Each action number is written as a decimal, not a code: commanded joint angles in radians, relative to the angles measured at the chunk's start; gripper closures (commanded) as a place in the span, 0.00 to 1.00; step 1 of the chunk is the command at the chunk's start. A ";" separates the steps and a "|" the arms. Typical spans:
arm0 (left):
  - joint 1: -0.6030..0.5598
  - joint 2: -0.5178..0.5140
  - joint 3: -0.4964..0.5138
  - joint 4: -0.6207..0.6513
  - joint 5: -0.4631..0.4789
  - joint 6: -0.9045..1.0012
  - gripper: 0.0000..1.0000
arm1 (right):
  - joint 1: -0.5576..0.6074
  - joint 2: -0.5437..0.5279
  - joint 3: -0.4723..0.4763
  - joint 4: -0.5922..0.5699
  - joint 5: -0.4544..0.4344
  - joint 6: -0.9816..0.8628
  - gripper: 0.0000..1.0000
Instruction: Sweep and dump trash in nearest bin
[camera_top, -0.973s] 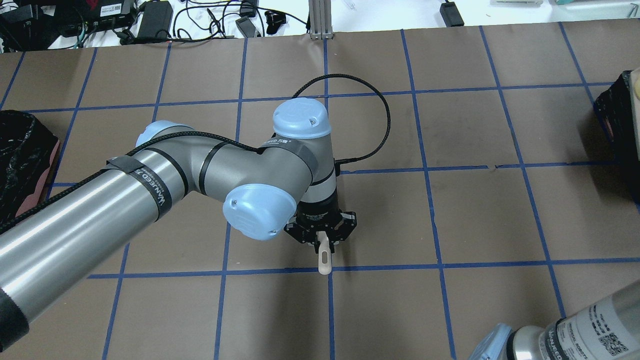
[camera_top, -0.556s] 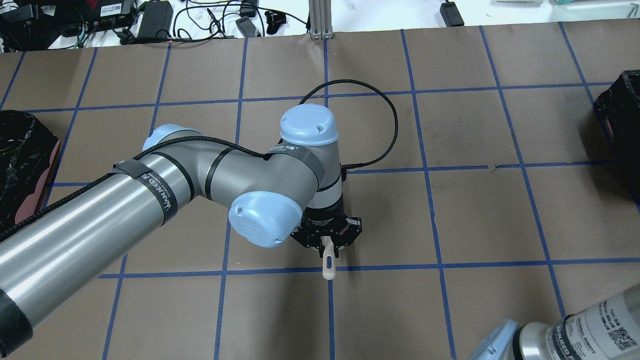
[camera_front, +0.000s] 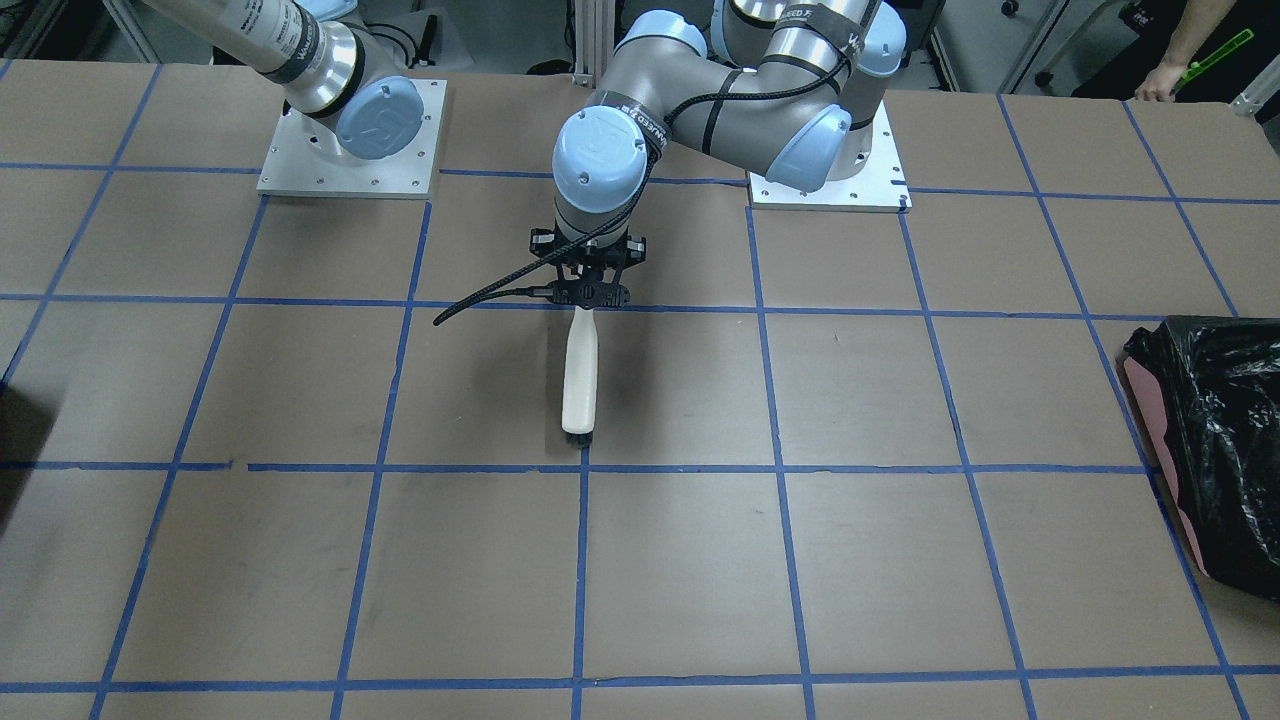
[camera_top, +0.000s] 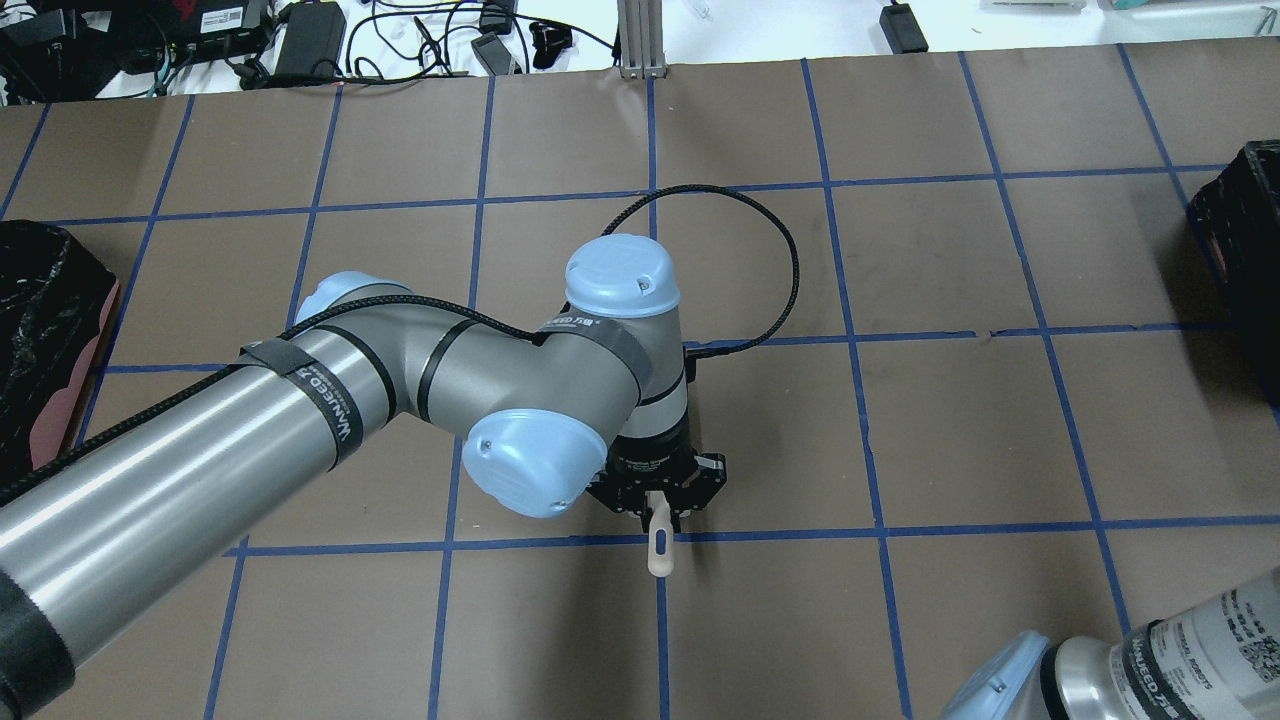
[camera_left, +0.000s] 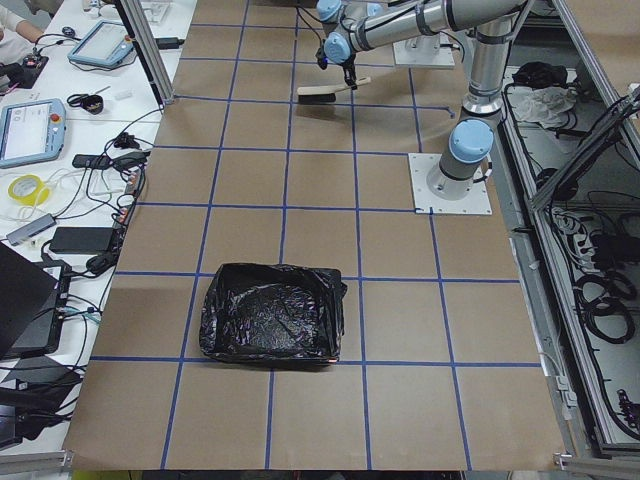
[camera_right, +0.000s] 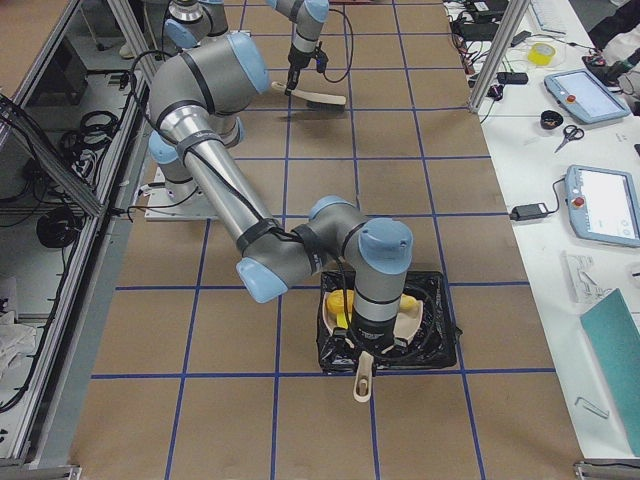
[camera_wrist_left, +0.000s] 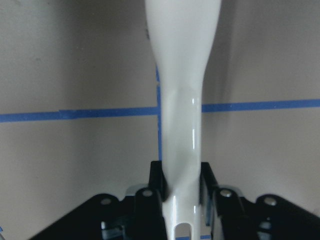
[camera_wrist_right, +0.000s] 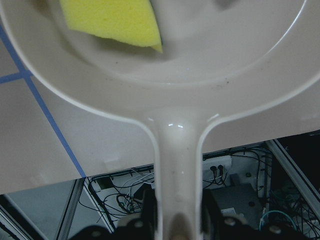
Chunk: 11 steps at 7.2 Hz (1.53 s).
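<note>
My right gripper (camera_wrist_right: 178, 202), clamped on the dustpan (camera_wrist_right: 210, 65), holds the trash (camera_wrist_right: 110, 20) directly over the bin (camera_right: 440, 355) at the worktop's right edge.

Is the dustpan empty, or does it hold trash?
Not empty: the right wrist view shows a yellow-green block lying in the white dustpan.

The left gripper (camera_top: 658, 508) and the white brush (camera_top: 658, 545) held in it have been moved a little nearer the robot and a bit to its right. The handle end has been carried across the blue tape line (camera_top: 800, 533). The right arm (camera_top: 1150, 660) has been drawn slightly nearer to that line.
</note>
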 joint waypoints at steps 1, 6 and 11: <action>-0.001 -0.011 -0.007 0.005 0.001 0.009 1.00 | 0.001 0.031 -0.030 -0.003 -0.067 0.000 1.00; -0.001 -0.010 -0.022 0.005 0.007 0.055 0.62 | 0.122 0.026 -0.015 -0.076 -0.258 0.010 1.00; 0.005 0.007 0.034 0.022 0.010 0.050 0.06 | 0.149 0.010 0.091 -0.214 -0.378 0.022 1.00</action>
